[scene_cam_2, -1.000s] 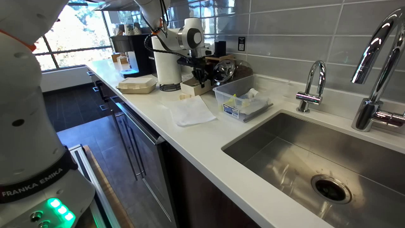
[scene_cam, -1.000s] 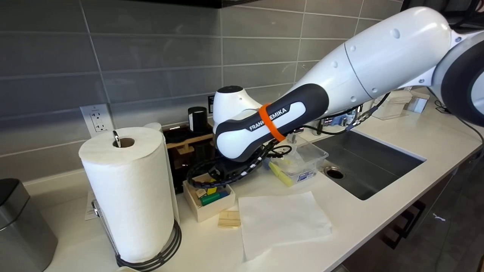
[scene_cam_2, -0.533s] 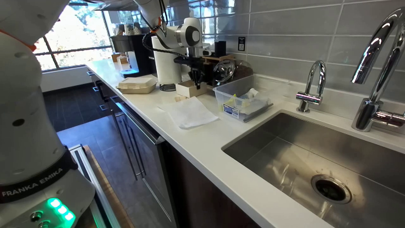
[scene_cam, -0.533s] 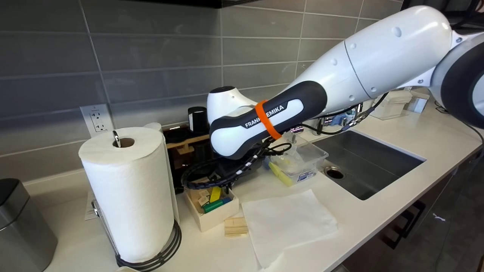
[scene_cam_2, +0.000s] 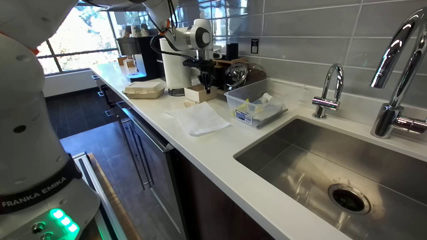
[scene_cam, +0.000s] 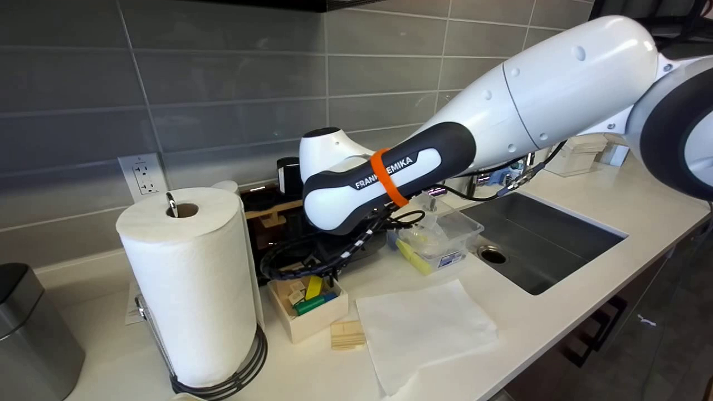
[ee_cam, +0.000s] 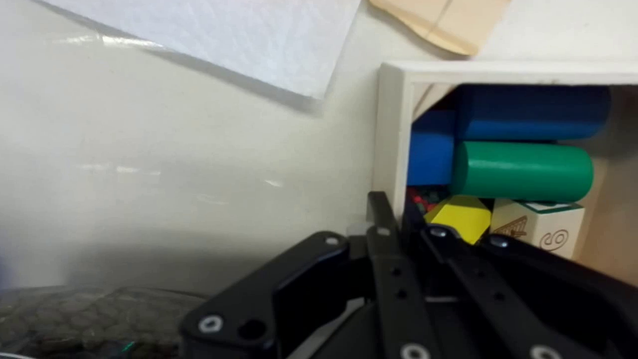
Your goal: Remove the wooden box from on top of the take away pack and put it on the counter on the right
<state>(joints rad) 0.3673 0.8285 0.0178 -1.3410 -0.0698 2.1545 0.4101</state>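
Beside the big paper towel roll, the wooden box is down on the worktop, and it has just slid. A second ago it was farther back; now it is nearer the front edge, and the flat tan block and the white paper have moved that way too. Over the last half second it has hardly moved. I think this means the box goes where the gripper goes, and that the job is almost done: the box is off the take away pack, so what is left is to settle it and let go. The wrist view shows the hold best: the gripper pinches one wall of the box, one side in and one side out, and a blue block and a green block lie inside. The arm hides that pinch in an exterior view. The whole take away pack shows in an exterior view, well apart from the box. Under the gripper it is dark, so I can't be sure the box sits quite flat.
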